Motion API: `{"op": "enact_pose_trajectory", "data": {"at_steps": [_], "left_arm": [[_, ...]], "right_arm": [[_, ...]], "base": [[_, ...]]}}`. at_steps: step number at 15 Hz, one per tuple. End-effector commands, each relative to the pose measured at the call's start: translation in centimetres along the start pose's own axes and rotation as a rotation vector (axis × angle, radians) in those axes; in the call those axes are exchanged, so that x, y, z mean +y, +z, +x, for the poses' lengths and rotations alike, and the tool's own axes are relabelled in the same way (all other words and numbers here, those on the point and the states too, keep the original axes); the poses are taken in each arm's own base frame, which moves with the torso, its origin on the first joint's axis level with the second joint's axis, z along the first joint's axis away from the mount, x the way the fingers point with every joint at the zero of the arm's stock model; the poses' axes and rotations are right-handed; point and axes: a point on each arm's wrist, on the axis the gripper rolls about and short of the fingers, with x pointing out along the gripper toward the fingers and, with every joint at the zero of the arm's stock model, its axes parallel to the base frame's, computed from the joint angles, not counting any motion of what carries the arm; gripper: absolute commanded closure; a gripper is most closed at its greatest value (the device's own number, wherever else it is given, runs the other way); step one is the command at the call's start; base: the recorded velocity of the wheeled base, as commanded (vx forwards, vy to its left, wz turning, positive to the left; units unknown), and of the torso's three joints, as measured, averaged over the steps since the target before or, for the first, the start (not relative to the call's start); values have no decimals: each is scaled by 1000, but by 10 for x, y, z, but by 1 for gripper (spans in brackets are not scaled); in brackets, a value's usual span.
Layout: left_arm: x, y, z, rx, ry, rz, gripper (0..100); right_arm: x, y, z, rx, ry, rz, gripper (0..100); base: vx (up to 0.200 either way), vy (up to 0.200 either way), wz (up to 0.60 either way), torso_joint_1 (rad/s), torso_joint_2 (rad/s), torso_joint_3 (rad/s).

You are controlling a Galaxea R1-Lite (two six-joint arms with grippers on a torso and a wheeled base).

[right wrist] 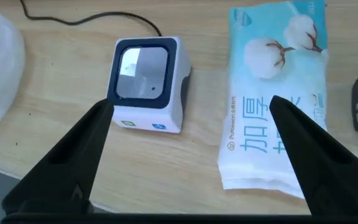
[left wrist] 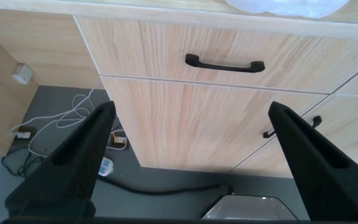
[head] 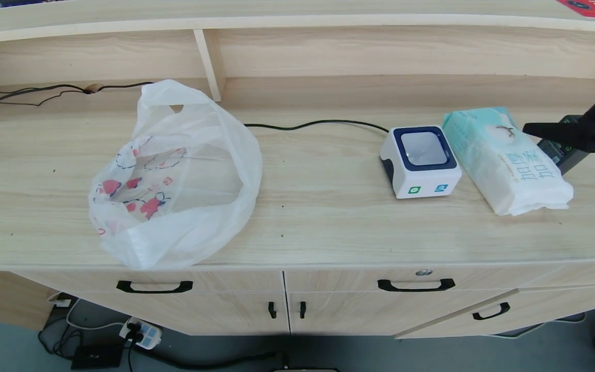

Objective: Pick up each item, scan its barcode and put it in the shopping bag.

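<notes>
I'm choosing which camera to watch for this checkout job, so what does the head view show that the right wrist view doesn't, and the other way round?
Head view only: the whole white plastic shopping bag with red print, lying open, and the light wood drawer fronts with black handles. Right wrist view only: both fingers of the right gripper, spread apart. Shared: the white cube scanner with dark-framed window, the pale blue soft tissue pack beside it with a small gap, the black cable and the wood-grain counter.

Bright even light, soft shadows, faint glare on scanner [head: 420, 161]
</notes>
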Motion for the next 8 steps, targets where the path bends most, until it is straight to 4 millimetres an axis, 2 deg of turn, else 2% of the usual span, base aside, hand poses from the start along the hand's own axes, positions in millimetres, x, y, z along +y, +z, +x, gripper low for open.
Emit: {"op": "enact_pose_trajectory", "data": {"at_steps": [1,5,8], "left_arm": [[0,0,0,-1,0,0,0],[0,0,0,-1,0,0,0],[0,0,0,-1,0,0,0]], "right_arm": [[-18,-11,41,88,-7,23,0],[-45,-11,48,102,-19,-67,0],[-57,-8,55,101,-39,-73,0]], "base": [[0,0,0,0,0,0],[0,0,0,0,0,0],[0,0,0,0,0,0]]}}
